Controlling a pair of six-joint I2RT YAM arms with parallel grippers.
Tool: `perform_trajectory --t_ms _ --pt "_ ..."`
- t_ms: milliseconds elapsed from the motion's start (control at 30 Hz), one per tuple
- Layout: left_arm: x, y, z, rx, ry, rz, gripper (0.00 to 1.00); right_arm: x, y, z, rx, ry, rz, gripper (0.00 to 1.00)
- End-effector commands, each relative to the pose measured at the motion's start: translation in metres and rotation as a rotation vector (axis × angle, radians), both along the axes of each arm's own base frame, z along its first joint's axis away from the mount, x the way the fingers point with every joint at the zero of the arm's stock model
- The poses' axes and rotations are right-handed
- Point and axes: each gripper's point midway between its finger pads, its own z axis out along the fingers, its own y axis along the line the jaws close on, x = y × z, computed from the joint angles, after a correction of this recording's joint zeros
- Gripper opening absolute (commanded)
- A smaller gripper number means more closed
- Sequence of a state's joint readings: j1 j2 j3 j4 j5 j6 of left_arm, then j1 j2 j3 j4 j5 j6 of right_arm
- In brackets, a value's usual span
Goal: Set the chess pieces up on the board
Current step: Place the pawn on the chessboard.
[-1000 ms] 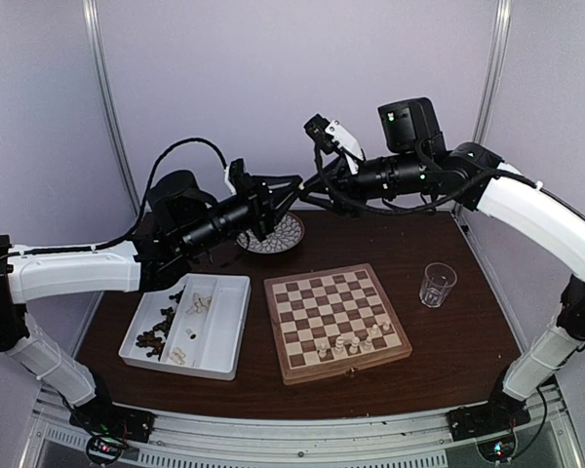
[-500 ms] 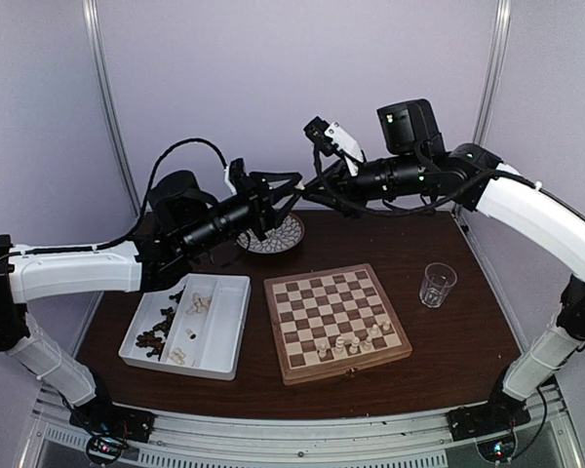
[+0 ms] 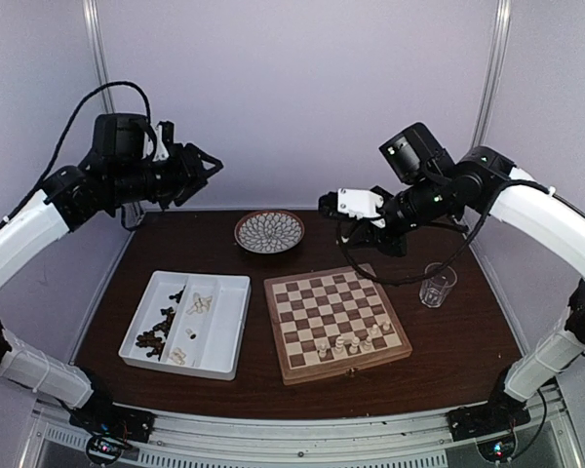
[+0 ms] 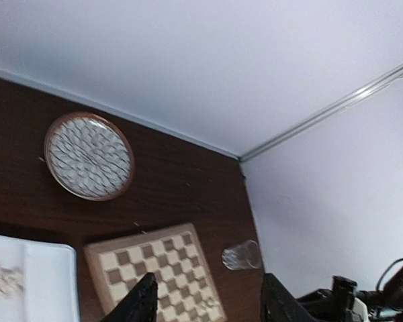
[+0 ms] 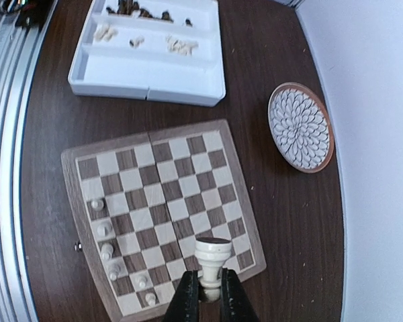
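High over the table (image 3: 468, 341): right gripper (image 5: 208, 285) clamped on a cream piece (image 5: 212, 253); left gripper (image 4: 208, 303) empty, jaws wide apart.

Board (image 3: 317, 297): square, tan and dark-brown checks, brown wood rim, flat on table right of centre, slightly rotated.
Cream pieces (image 3: 351, 342): about six, upright, strung along board's near-right squares.
One cream piece (image 5: 211, 253): broad round base sticking out free, upper part pinched in right gripper (image 5: 207, 290), lifted clear of board.
Loose cream pieces (image 3: 199, 304) and dark pieces (image 3: 156, 336): jumbled in tray (image 3: 236, 336) left of board, dark ones leftmost.
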State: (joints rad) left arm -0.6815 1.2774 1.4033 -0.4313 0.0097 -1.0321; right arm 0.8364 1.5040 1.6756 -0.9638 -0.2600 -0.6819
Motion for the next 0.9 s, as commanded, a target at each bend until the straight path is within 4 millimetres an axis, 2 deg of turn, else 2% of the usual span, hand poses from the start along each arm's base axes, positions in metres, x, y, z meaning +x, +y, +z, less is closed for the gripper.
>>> perform_trajectory --t_ms 0,133,300,400,567,867 --pt "0.021 0.045 -0.066 0.532 0.052 -0.033 0.52 -0.012 -0.042 -0.041 -0.350 -0.025 0.106 0.00" --pt "0.050 0.056 -0.085 0.769 0.001 -0.016 0.51 -0.017 -0.056 -0.065 -0.523 0.002 0.148 0.00" --pt "0.068 0.057 -0.103 0.847 -0.061 -0.023 0.51 -0.023 -0.065 -0.102 -0.742 0.055 0.193 0.00" --pt "0.071 0.060 -0.116 0.856 -0.076 -0.030 0.52 -0.024 -0.067 -0.121 -0.850 0.103 0.218 0.00" --pt "0.065 0.066 -0.132 0.882 -0.079 -0.073 0.52 -0.019 -0.058 -0.144 -0.969 0.162 0.234 0.00" --pt "0.055 0.060 -0.125 0.842 -0.096 -0.118 0.52 -0.011 -0.050 -0.178 -1.106 0.243 0.226 0.01"
